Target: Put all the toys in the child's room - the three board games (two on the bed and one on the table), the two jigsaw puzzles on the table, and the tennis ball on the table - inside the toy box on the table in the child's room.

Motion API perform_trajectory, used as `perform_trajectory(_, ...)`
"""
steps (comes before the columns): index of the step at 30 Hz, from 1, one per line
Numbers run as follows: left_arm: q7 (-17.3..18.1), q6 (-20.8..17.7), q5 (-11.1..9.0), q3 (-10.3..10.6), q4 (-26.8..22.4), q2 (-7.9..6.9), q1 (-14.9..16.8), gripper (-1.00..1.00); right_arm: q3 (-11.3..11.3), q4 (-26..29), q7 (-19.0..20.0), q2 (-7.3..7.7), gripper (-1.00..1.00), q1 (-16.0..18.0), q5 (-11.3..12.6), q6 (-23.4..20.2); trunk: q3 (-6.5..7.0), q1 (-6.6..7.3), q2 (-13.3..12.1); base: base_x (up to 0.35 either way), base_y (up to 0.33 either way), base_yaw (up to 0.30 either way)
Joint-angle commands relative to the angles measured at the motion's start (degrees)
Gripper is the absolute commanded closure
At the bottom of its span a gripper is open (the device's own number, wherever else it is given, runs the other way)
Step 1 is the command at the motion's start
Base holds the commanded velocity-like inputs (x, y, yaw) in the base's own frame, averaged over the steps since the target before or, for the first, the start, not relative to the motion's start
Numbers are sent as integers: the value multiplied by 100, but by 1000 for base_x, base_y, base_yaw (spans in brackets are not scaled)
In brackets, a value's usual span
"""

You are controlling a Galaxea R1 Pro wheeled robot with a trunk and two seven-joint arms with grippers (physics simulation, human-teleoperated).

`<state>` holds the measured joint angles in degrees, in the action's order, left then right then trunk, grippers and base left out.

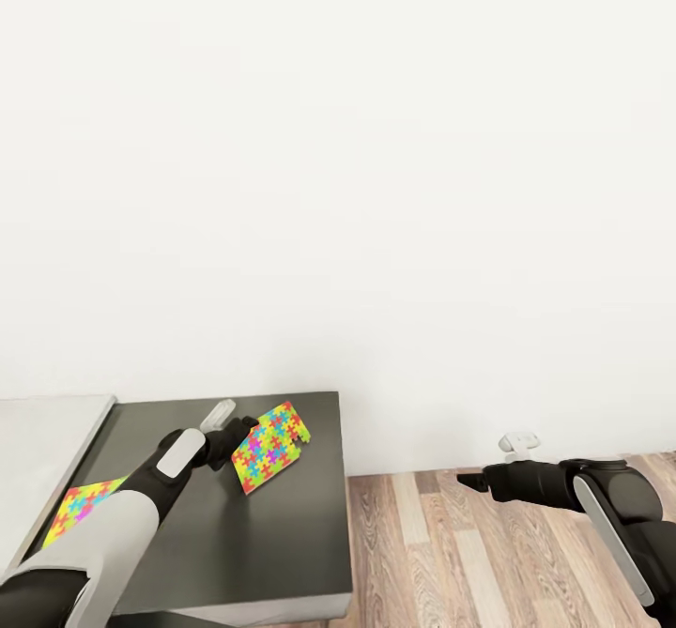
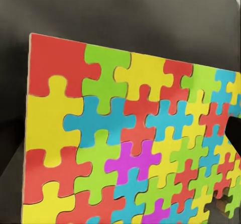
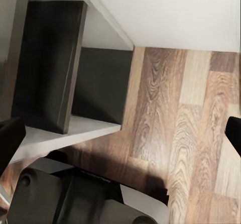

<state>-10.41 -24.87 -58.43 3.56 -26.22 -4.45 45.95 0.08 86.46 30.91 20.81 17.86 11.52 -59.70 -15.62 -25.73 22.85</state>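
Observation:
Over the dark grey section of the table (image 1: 282, 534), my left gripper (image 1: 246, 433) holds a jigsaw puzzle (image 1: 274, 436) with its fingers wide apart. The sheet is held tilted just above the top. Up close, its red, yellow, blue, green and pink pieces (image 2: 125, 143) show against the dark top. A second jigsaw puzzle (image 1: 80, 506) lies flat at the seam with the light grey top (image 1: 47, 440), partly hidden under my left forearm. My right gripper (image 1: 472, 482) hangs open over the floor to the table's right, its fingers (image 3: 10, 143) wide apart and holding nothing.
A plain white wall stands close behind the table. Wood-plank floor (image 1: 422, 553) lies right of the dark section's edge (image 3: 50, 63). My own base (image 3: 75, 199) sits below the right gripper.

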Motion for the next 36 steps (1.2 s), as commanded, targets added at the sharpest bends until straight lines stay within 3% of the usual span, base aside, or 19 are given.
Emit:
perform_trajectory(1,-57,-1,-151,40,46,-4,-7,-100,1,2,7,2,-100,7,8,-30,-12,-5,7,0,0,-210)
perform_trajectory(25,-57,0,-151,40,46,-14,-7,-100,1,3,6,2,-100,7,9,-30,-12,-5,7,0,0,-46)
perform_trajectory(36,-47,-34,-153,17,-3,-103,-1,-100,1,3,6,2,-100,7,14,-30,-12,-5,7,0,0,-1)
